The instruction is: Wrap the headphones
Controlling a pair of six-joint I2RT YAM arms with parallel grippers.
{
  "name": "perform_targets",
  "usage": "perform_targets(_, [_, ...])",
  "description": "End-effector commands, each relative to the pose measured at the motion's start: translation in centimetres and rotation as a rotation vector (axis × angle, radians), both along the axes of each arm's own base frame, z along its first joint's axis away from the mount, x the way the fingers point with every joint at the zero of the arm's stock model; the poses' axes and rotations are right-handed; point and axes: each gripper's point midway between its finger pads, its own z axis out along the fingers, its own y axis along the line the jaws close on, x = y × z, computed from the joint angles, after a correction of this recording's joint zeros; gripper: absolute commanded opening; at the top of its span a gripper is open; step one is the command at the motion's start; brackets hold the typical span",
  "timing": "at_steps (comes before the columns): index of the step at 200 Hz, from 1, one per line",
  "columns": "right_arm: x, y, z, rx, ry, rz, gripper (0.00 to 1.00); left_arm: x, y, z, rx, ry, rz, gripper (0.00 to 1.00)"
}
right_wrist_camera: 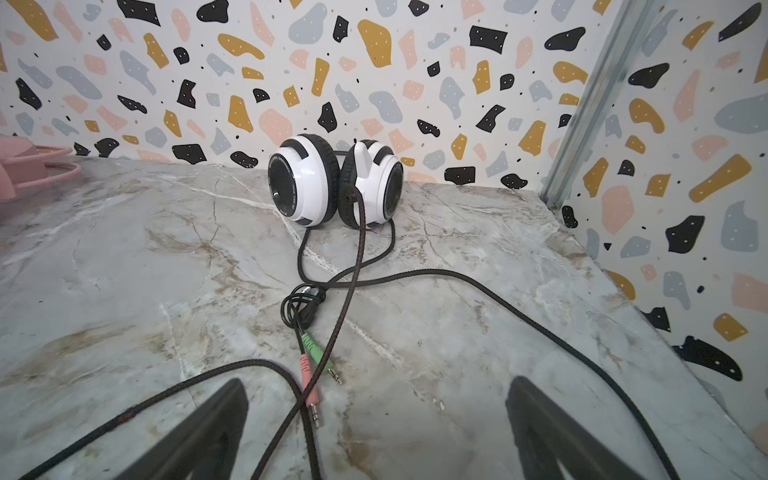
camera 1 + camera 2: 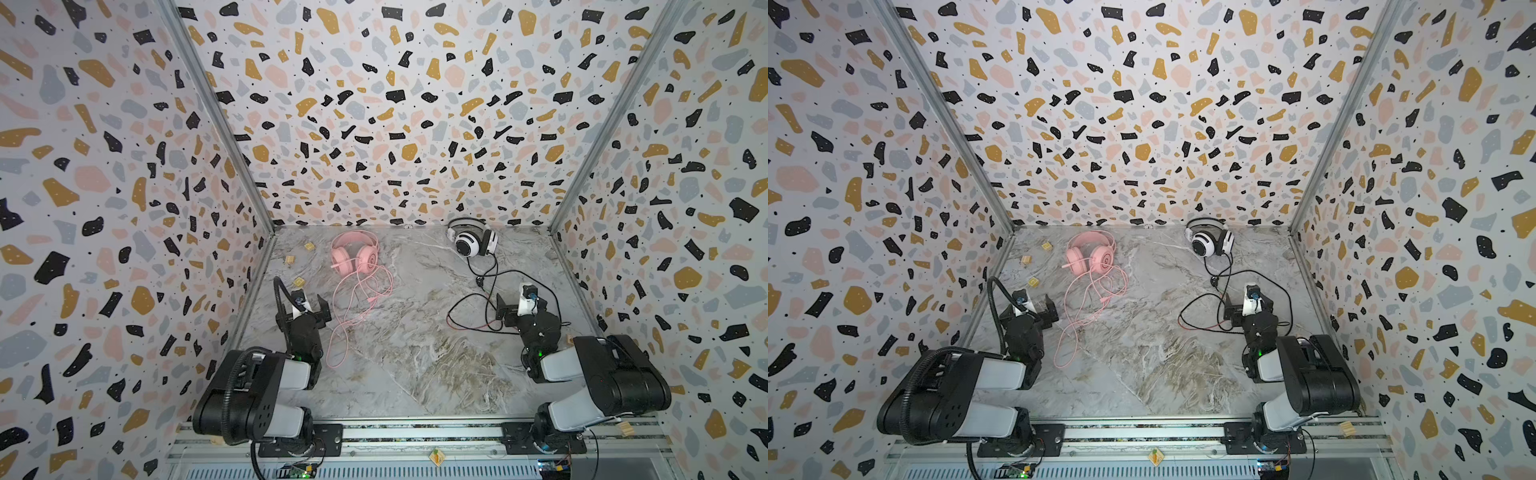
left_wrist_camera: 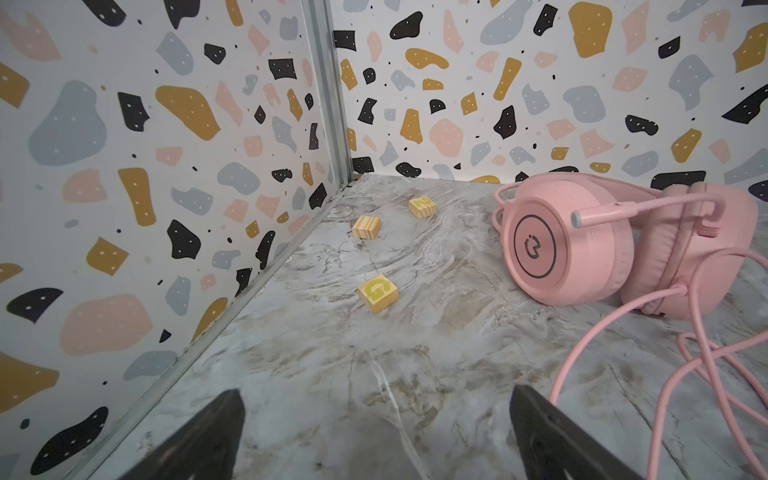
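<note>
- Where the desk (image 2: 415, 365) meets the far left corner, three small wooden blocks (image 3: 378, 293) lie apart from each other.
- The left claw (image 3: 376, 392) hangs wide open over bare desk, holding nothing.
- The pink headphones (image 2: 355, 253) lie near the back wall (image 2: 395, 124), and their thin pink cable (image 3: 570, 356) spills loose toward the front, just beside the left claw.
- The white-and-black headphones (image 2: 471, 241) sit at the back right, their black cable (image 1: 436, 271) loose in loops.
- The right claw (image 1: 376, 381) is wide open over that cable, holding nothing.
</note>
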Motion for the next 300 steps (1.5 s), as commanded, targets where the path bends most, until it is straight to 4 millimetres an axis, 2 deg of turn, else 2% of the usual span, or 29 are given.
perform_targets(1, [0.5, 0.0, 0.9, -0.001, -0.026, -0.001, 0.99, 0.4, 0.3, 1.9, -0.011, -0.074, 0.016, 1.00])
perform_targets(253, [0.4, -0.1, 0.9, -0.002, -0.029, -0.003, 0.99, 0.4, 0.3, 2.0, -0.012, -0.077, 0.016, 1.00])
perform_targets(271, [-0.1, 0.5, 0.9, -0.024, -0.033, 0.025, 0.99, 0.4, 0.2, 2.0, -0.012, -0.078, 0.013, 1.00])
perform_targets(274, [-0.1, 0.7, 1.7, -0.026, -0.065, 0.029, 0.99, 0.4, 0.2, 2.0, -0.012, -0.077, 0.013, 1.00])
perform_targets(282, [-0.1, 0.9, 2.2, -0.033, -0.078, 0.028, 0.99, 0.4, 0.2, 2.0, -0.012, -0.077, 0.013, 1.00])
perform_targets(286, [-0.3, 0.9, 1.8, -0.038, -0.058, 0.028, 0.99, 0.4, 0.2, 2.0, -0.011, -0.077, 0.012, 1.00])
perform_targets(300, [-0.4, 0.7, 2.6, -0.036, -0.057, 0.010, 0.99, 0.4, 0.4, 2.4, -0.014, -0.091, 0.022, 1.00])
